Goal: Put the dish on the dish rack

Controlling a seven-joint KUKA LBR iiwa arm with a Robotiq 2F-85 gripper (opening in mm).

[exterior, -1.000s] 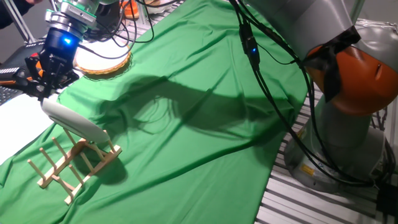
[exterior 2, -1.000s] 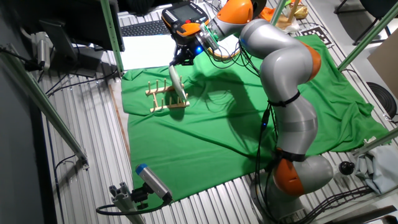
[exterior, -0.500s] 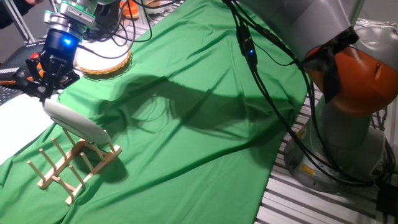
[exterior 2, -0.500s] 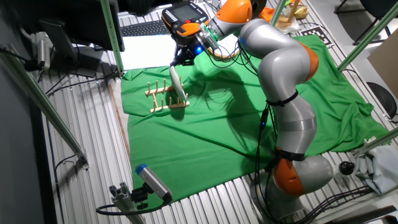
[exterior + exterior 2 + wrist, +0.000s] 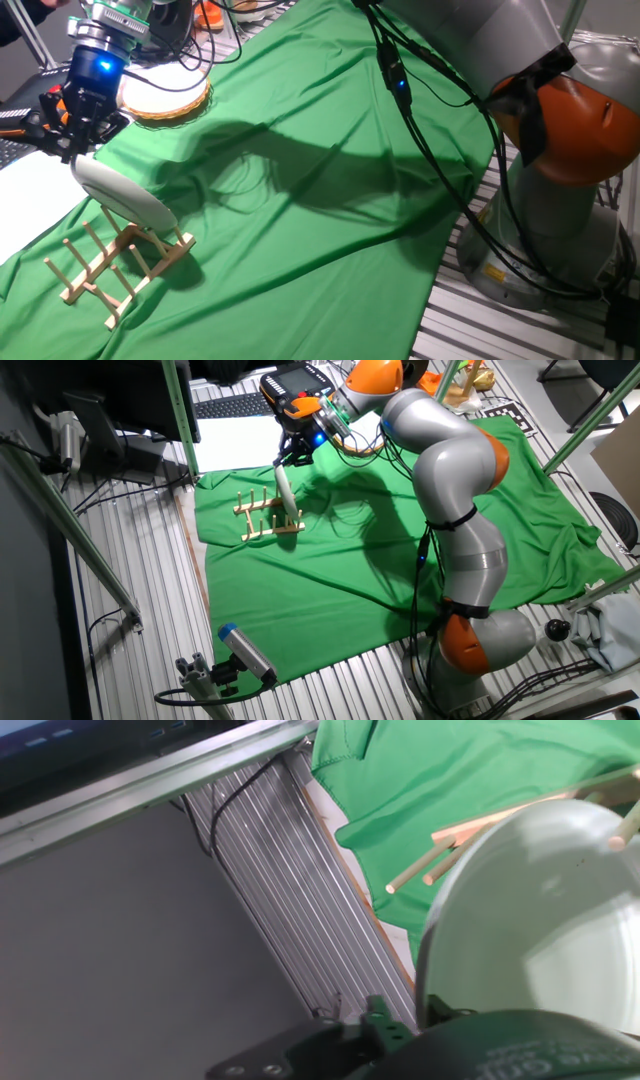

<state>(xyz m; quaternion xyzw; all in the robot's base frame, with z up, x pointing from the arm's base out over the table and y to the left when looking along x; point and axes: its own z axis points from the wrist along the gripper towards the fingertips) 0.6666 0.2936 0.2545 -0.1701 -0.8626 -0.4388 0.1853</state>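
Note:
The dish (image 5: 125,200) is a plain white plate standing on edge, tilted, with its lower rim among the pegs at one end of the dish rack (image 5: 100,275). My gripper (image 5: 72,152) is opening at the plate's upper rim. In the other fixed view the dish (image 5: 284,495) stands nearly upright in the rack (image 5: 255,520) under the gripper (image 5: 283,463). The hand view shows the dish (image 5: 540,920) filling the right side, with rack pegs (image 5: 430,865) behind it. The fingertips are hidden there.
A white disc with a wicker rim (image 5: 165,95) lies on the green cloth (image 5: 330,200) behind the gripper. A white sheet (image 5: 235,445), a keyboard (image 5: 235,405) and a teach pendant (image 5: 295,382) lie beyond the cloth. Cables hang from the arm (image 5: 420,110).
The gripper has begun to open. The rack has not moved.

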